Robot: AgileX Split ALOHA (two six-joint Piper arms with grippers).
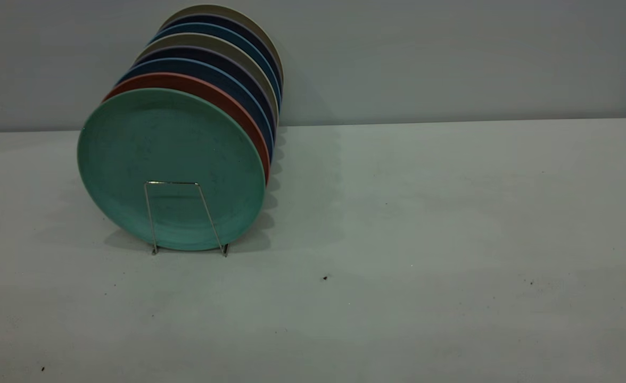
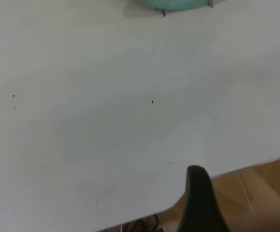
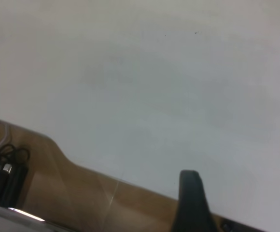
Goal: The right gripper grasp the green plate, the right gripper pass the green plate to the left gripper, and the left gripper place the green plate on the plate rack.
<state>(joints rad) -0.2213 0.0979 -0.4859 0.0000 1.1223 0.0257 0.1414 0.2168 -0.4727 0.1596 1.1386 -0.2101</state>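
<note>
Here we see the green plate (image 1: 169, 159) standing on edge at the front of the plate rack (image 1: 185, 218), leaning back against a salmon-pink plate (image 1: 222, 103) with a row of dark blue plates (image 1: 228, 80) and pale beige ones behind it, all toward the left of the white table (image 1: 425, 239). One wire loop of the rack crosses the lower face of the green plate, and its two feet rest on the tabletop. Neither arm appears in the exterior view. In the left wrist view we find only one dark finger of the left gripper (image 2: 200, 203) above the table's near edge, with the plate's lower rim and the rack's feet far off. Likewise, the right wrist view shows a single dark finger of the right gripper (image 3: 190, 200) over the table edge. We cannot tell how wide either one stands; neither touches the plate.
</note>
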